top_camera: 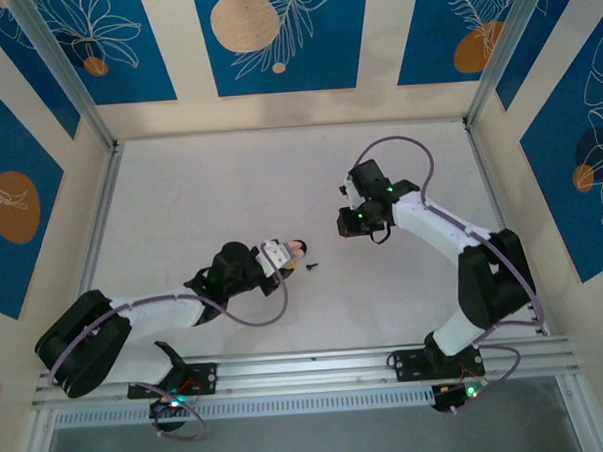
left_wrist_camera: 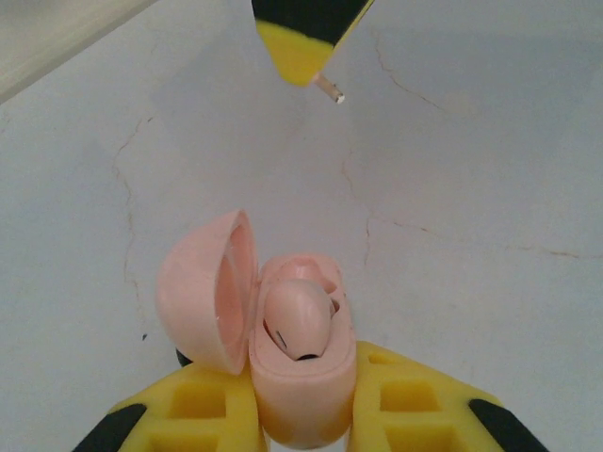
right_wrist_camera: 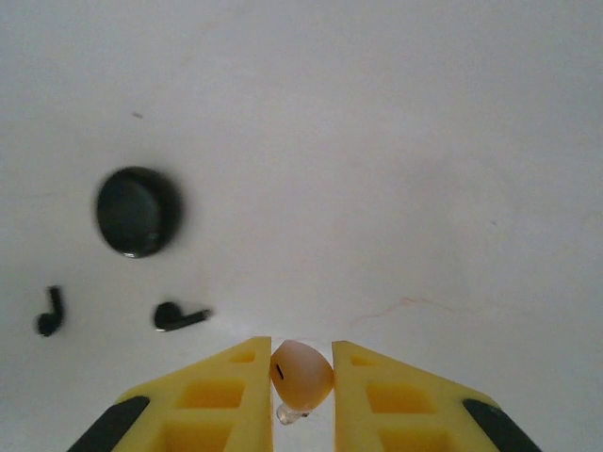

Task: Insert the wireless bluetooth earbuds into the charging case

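Clamps open case [left_wrist_camera: 298, 426] in left end effector [left_wrist_camera: 303, 394] near worktop [top_camera: 180, 191] middle, one earbud [left_wrist_camera: 297, 320] seated. Pinches second earbud [right_wrist_camera: 301, 375] in right end effector [right_wrist_camera: 301, 354], also near middle. May slip from small pinch, or enter tilted and jam.

Your pink charging case [left_wrist_camera: 300, 395] stands open, lid swung left, with one pink earbud [left_wrist_camera: 297, 320] seated inside. A pale earbud [right_wrist_camera: 301, 375] sits pinched in the right gripper [right_wrist_camera: 301, 348]. Two tiny black earbuds [right_wrist_camera: 179, 316] lie loose, apart from each other.
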Controlling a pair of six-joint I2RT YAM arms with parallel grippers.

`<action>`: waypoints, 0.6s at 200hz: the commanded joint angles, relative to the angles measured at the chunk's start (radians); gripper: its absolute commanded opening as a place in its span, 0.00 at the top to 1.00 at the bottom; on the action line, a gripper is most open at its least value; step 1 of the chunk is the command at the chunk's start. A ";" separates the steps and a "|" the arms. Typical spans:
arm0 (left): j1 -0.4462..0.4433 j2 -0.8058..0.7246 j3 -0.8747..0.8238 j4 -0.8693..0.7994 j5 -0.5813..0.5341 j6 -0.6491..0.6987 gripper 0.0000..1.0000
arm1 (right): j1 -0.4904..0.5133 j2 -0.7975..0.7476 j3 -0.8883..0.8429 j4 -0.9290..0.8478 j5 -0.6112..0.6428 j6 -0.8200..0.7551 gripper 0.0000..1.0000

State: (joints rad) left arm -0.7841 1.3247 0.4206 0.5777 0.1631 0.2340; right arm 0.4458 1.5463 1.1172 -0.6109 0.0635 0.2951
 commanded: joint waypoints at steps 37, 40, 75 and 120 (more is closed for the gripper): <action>-0.021 0.106 0.074 0.133 0.031 -0.062 0.82 | 0.064 -0.190 -0.159 0.258 -0.097 -0.020 0.82; -0.021 0.108 0.077 0.133 0.030 -0.064 0.82 | 0.067 -0.199 -0.164 0.270 -0.099 -0.023 0.82; -0.024 0.130 0.098 0.138 0.036 -0.074 0.82 | 0.117 -0.291 -0.240 0.382 -0.104 -0.063 0.82; -0.028 0.130 0.098 0.168 0.053 -0.088 0.82 | 0.154 -0.331 -0.299 0.493 -0.128 -0.065 0.82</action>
State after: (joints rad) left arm -0.7956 1.4509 0.4984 0.6945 0.1833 0.1661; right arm 0.5808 1.2343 0.8482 -0.2150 -0.0360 0.2531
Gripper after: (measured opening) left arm 0.184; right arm 0.185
